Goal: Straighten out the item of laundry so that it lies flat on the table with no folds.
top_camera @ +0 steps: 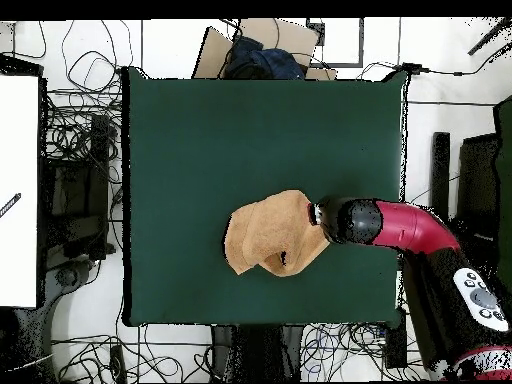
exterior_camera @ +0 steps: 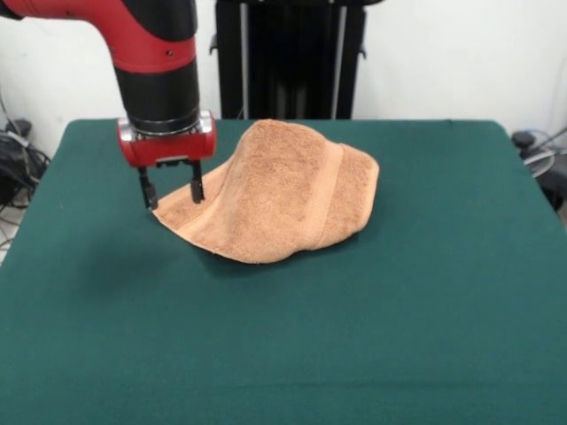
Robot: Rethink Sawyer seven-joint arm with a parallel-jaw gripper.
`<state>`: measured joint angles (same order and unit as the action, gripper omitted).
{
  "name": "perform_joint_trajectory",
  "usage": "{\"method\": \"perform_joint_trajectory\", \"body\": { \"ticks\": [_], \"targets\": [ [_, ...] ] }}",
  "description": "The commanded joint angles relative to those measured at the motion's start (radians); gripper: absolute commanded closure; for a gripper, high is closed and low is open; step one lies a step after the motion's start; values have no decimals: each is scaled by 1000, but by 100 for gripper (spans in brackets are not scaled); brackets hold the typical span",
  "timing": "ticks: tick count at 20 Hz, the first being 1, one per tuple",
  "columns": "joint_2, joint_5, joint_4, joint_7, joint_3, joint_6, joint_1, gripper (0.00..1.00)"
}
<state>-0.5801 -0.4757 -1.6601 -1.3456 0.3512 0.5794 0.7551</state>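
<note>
The orange-tan towel (exterior_camera: 275,190) lies crumpled near the far middle of the green table (exterior_camera: 354,336). It is humped up, with one woven band running over the hump and another along its lower left edge. My gripper (exterior_camera: 172,189) is open and hangs at the towel's left corner. One fingertip (exterior_camera: 197,191) is over the towel's edge and the other stands just off it. In the overhead view the towel (top_camera: 268,236) is folded over itself near the table's (top_camera: 220,130) lower middle. The arm covers most of the gripper (top_camera: 318,212) at the towel's right edge.
The black pedestal (exterior_camera: 288,57) stands behind the table's far edge. Cables (exterior_camera: 18,159) lie on the floor beside the table. In the overhead view a cardboard box with dark cloth (top_camera: 260,52) sits past the top edge, and a white surface (top_camera: 18,190) stands at the left.
</note>
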Motion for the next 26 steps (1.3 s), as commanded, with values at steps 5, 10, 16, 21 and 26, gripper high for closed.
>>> {"method": "perform_joint_trajectory", "body": {
  "ticks": [5, 10, 16, 21, 26],
  "targets": [
    [-64, -55, -80, -31, -26, 15, -31, 0],
    [-93, -72, -160, -62, -64, 4, -40, 0],
    [-61, -93, -203, -62, -86, -40, -12, 0],
    [-41, -108, -228, -87, -109, -98, -11, 0],
    [0, -123, -202, -77, -115, -95, -6, 0]
  ]
}}
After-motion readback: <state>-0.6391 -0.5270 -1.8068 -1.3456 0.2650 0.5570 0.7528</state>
